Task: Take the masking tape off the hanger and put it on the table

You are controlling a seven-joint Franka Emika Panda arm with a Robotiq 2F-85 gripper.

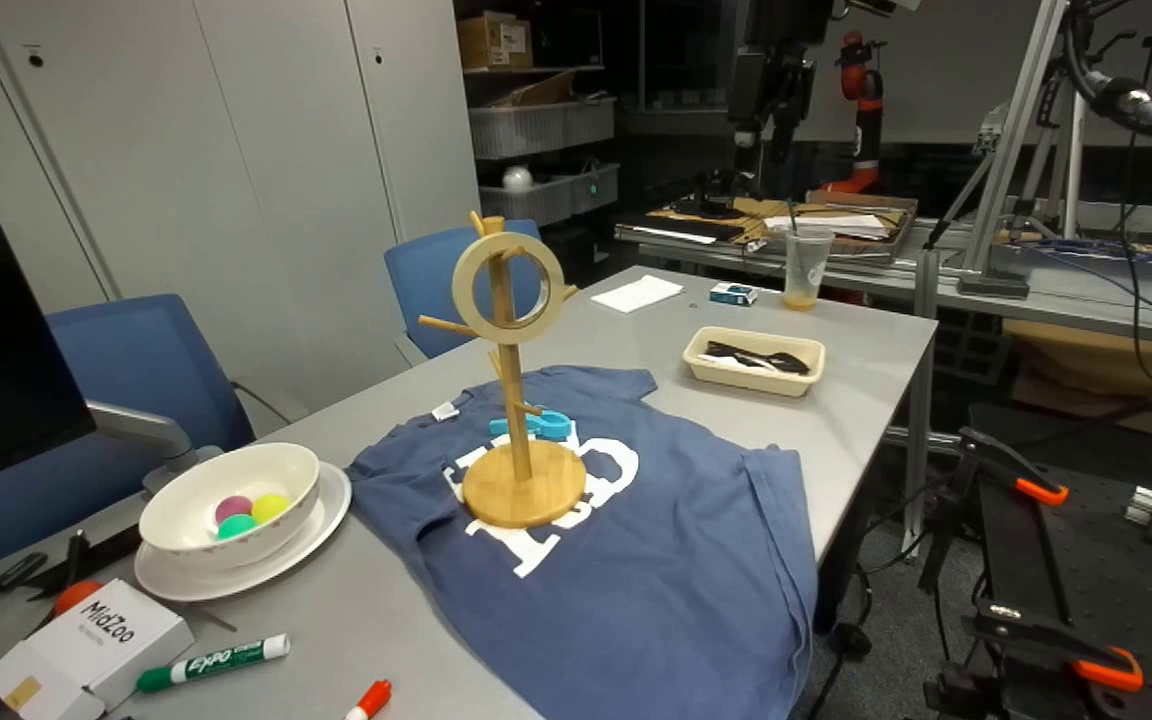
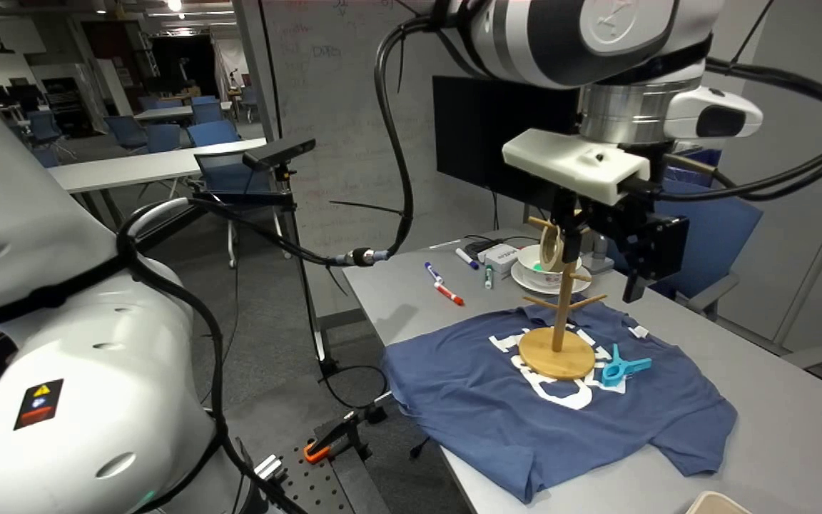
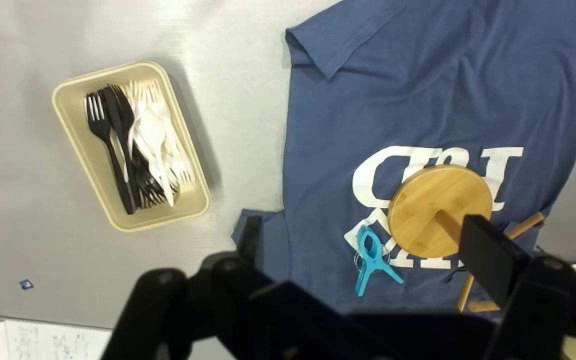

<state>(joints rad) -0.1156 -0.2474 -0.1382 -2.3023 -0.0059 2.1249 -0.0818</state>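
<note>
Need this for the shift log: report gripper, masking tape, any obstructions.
Gripper open, holding nothing. Masking tape hung high on the hanger. Turquoise clamp on the shirt near the hanger, may crowd set-down there.

In an exterior view, the masking tape (image 1: 463,290) hangs on the hanger (image 1: 513,380), which stands on a T-shirt (image 1: 656,560) on the table (image 1: 846,430). Behind the hanger lies a spring clamp (image 1: 541,425); left, a bowl (image 1: 256,470) on a plate (image 1: 332,508); right, a tray (image 1: 746,380) of cutlery (image 1: 766,360).
</note>
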